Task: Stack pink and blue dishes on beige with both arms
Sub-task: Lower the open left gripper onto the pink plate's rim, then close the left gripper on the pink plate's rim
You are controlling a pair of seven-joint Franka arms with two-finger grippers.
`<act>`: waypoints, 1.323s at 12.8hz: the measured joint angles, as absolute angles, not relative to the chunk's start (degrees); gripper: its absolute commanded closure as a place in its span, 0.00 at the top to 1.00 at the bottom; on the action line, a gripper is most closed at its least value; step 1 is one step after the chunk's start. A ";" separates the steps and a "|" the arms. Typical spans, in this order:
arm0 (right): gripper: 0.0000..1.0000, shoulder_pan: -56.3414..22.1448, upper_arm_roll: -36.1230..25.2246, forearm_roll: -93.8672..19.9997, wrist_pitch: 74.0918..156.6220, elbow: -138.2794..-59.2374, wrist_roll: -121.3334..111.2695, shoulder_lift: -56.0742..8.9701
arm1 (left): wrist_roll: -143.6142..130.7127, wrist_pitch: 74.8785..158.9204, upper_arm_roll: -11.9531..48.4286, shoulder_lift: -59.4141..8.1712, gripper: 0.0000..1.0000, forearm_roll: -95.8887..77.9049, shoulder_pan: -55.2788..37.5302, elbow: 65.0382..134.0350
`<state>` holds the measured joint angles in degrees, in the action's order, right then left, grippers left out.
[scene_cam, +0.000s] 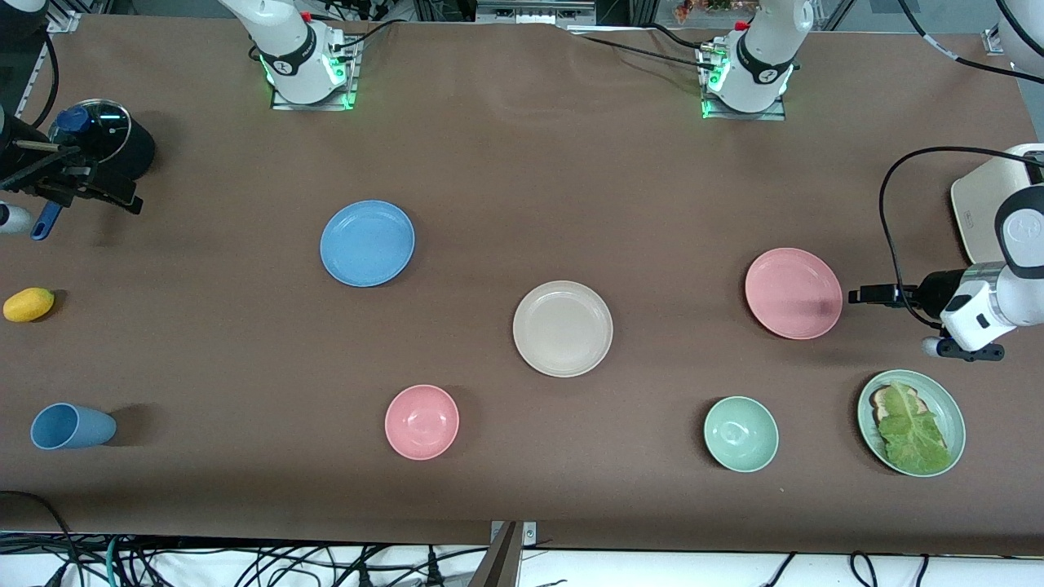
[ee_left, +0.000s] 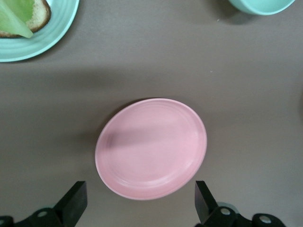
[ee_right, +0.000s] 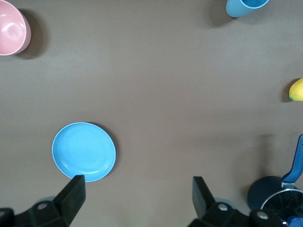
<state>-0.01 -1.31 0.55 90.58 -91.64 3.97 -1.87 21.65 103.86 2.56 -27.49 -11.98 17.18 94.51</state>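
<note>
the left gripper (scene_cam: 856,295) hangs with its fingers spread wide and empty, just beside the pink plate (scene_cam: 793,293), on the side toward the left arm's end of the table; in the left wrist view that plate (ee_left: 151,148) lies framed between the two black fingers (ee_left: 72,202). the right gripper (scene_cam: 122,200), fingers also spread and holding nothing, is up by the black pot (scene_cam: 110,143) at the right arm's end, well apart from the blue plate (scene_cam: 367,243).

taking the beige plate (scene_cam: 563,328) as the landmark: it sits bare in the middle of the table. the pink plate lies toward the left arm's end from it and slightly farther from the front camera; the blue plate lies toward the right arm's end and farther from the camera. neither touches it.

so by my reading nothing is stacked yet. both pickups, both carries and both placements remain, and the left arm looks closer to starting.
</note>
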 measured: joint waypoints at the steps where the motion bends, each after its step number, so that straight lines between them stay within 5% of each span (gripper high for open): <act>1: 1.00 -0.01 -1.31 0.55 90.56 -91.64 3.97 -1.87 | 24.82 105.61 2.52 -28.15 1.00 -13.38 18.62 96.05; 17: 1.00 -0.01 -1.31 0.55 90.48 -91.65 3.96 -1.87 | 39.89 126.02 2.53 -30.52 0.94 -27.61 23.55 112.50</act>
